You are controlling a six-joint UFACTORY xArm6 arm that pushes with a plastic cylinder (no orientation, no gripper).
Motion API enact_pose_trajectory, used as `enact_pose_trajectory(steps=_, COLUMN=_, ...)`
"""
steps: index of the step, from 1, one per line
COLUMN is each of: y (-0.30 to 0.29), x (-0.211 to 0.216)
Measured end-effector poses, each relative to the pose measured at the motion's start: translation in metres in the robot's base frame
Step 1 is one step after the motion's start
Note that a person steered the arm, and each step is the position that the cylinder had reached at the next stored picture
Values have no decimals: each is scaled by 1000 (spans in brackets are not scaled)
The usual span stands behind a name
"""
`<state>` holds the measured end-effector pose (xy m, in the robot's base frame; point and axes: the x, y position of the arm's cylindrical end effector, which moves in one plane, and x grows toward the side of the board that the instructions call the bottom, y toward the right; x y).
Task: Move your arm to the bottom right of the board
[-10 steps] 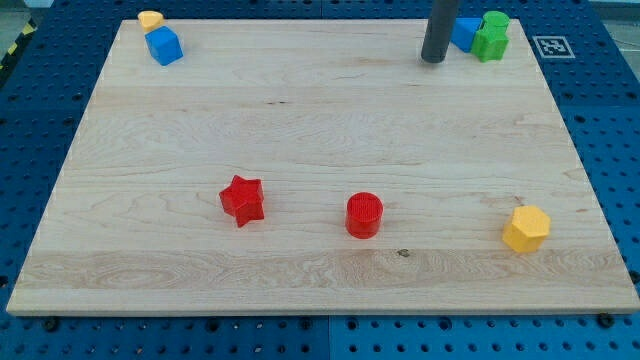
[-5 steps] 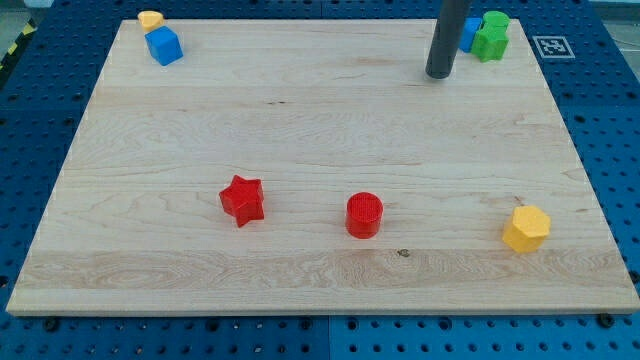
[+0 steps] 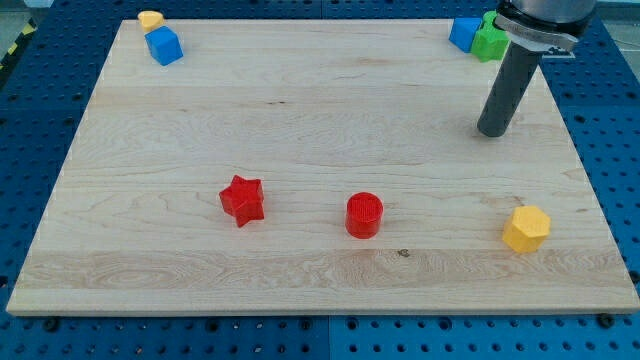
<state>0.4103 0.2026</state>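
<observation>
My tip rests on the wooden board, in the board's right half and a little above its middle height. The rod rises from there toward the view's top right, where the arm's mount cuts the frame edge. There is no pincer on this arm, only the rod, so nothing is held or clamped.

Taking the yellow hexagonal block as the landmark: it sits near the board's bottom right corner. My tip stands above it and slightly to the view's left, well apart, with bare wood between them.

Left of the yellow hexagonal block, at nearly the same height, is the red cylinder; farther left again is the red star. Neither touches the other.

Far above the yellow hexagonal block, in the board's top right corner, a green block sits touching a blue block on its left; the arm's mount partly hides the green one, so its shape is unclear. My tip is below this pair and clear of it.

Diagonally opposite, in the top left corner, a blue cube lies just beside a small yellow block.
</observation>
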Motion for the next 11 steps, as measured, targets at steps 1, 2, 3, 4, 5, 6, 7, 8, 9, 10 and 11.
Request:
enact_pose_trajectory(steps=1, y=0, x=2)
enact_pose_trajectory(steps=2, y=0, x=8)
enact_pose_trajectory(steps=3, y=15, x=23)
enact_pose_trajectory(steps=4, y=16, x=44)
enact_pose_trajectory(steps=5, y=16, x=51)
enact_pose_trajectory(steps=6, y=16, x=51)
enact_pose_trajectory(steps=7, y=16, x=51)
enact_pose_trajectory(steps=8, y=16, x=51)
enact_pose_trajectory(steps=9, y=20, x=57)
enact_pose_trajectory(steps=10, y=37, x=69)
enact_pose_trajectory(steps=11, y=40, x=77)
